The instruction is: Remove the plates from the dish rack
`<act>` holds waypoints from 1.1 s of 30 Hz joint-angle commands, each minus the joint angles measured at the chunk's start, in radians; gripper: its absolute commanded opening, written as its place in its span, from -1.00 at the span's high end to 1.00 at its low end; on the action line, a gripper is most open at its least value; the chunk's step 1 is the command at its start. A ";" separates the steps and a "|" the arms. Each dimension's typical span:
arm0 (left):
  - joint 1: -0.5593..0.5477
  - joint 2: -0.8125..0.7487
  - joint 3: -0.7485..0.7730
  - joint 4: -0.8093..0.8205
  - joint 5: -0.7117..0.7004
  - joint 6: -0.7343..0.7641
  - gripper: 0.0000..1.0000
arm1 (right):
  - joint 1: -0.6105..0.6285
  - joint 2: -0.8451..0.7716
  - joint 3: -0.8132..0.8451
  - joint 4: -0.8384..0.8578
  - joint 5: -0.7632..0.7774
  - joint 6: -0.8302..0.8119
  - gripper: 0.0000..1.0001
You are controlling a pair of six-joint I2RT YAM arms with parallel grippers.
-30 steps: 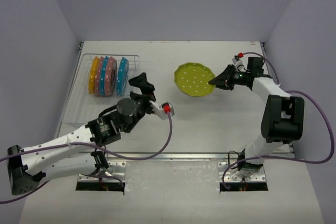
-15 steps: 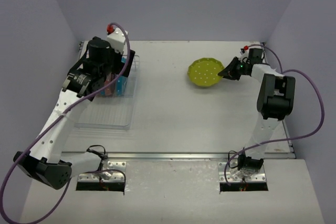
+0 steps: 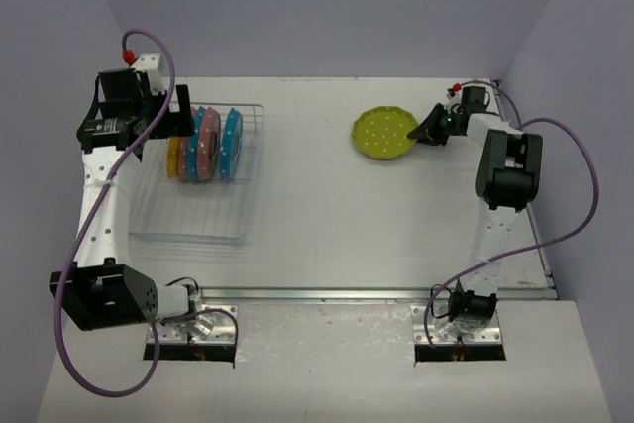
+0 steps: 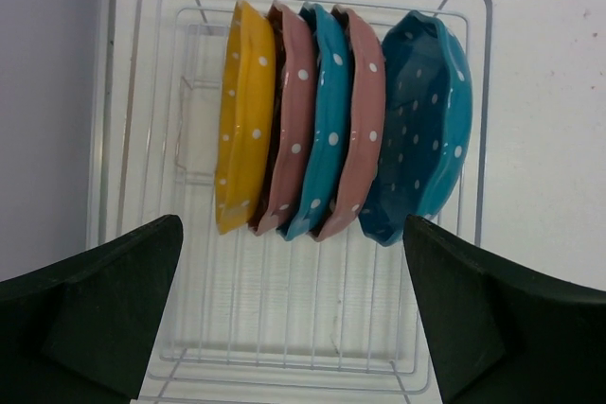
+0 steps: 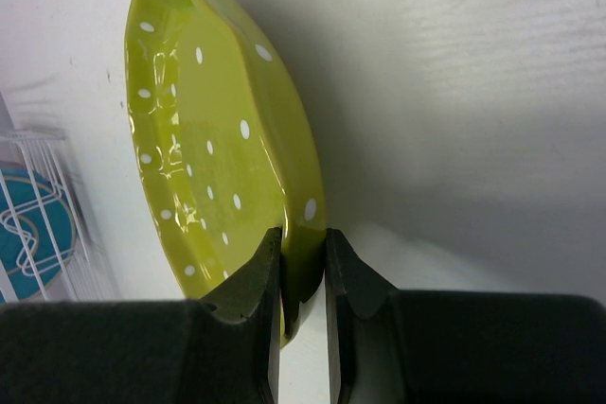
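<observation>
From above, I think my job is only just started: one plate is out and five are left. The green plate (image 3: 384,133) is far over on the right side of the table (image 3: 347,225), well apart from the dish rack (image 3: 188,238). My right gripper (image 3: 428,129) is at its edge. The other plates (image 3: 205,143) stand in a row at the far end of the rack. My left gripper (image 3: 178,121) is just beside them, on the left.

My left gripper (image 4: 292,224) looks down at the rack (image 4: 481,92). Its jaws are spread wide and hold nothing. The five plates stand on their edges, packed close and leaning on each other: yellow, pink, blue, pink, blue. The yellow plate (image 4: 244,120) is on the left end. The last blue plate (image 4: 421,130) leans away a bit on the right. They are round, shiny and wavy at the rim, with white dots. The rack is thin silver wire, and I can see the table through it.

My right gripper (image 5: 301,243) has its jaws pinched tight on the rim of the green plate (image 5: 208,139). The plate is glossy and bumpy at the edge, with white dots. It is tipped up over the pale table (image 5: 454,92). I cannot tell if it touches down yet. I think I have to set it flat and let go.
</observation>
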 commanded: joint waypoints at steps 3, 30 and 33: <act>0.036 0.010 0.007 0.029 0.054 -0.008 -1.00 | 0.023 0.025 0.109 -0.045 0.111 -0.040 0.65; 0.199 0.263 0.246 -0.200 0.213 0.087 -0.39 | 0.069 -0.325 0.092 -0.272 0.131 -0.204 -0.98; 0.203 0.289 0.243 -0.185 0.188 0.122 -0.25 | 0.069 -0.413 0.012 -0.272 0.086 -0.225 -0.98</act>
